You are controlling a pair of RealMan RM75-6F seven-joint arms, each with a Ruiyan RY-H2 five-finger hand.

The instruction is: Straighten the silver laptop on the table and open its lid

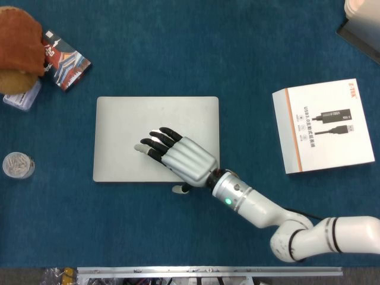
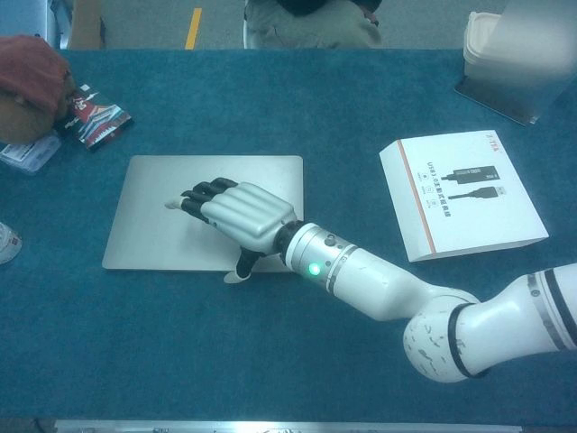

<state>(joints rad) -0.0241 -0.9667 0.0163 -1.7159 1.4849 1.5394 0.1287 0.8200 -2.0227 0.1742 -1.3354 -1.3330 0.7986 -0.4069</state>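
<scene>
1. Silver laptop [image 1: 142, 127] lies flat in the middle of the blue counter [image 1: 237, 53], lid closed, its edges running square with the counter's near edge.
2. Right hand [image 1: 178, 155] rests palm down on the near right part of the lid, fingers [image 1: 155, 142] stretched out and slightly apart towards the left, gripping nothing; the thumb [image 1: 180, 189] hangs past the laptop's near edge onto the counter.
3. Left hand does not show in either view.
4. White cable box [image 1: 323, 126] lies on the counter well to the right of the laptop.
5. At the far left sit a brown plush toy [image 1: 21, 44], a small patterned packet [image 1: 66, 64] just beside it, and a clear lidded jar [image 1: 18, 165] nearer.
</scene>
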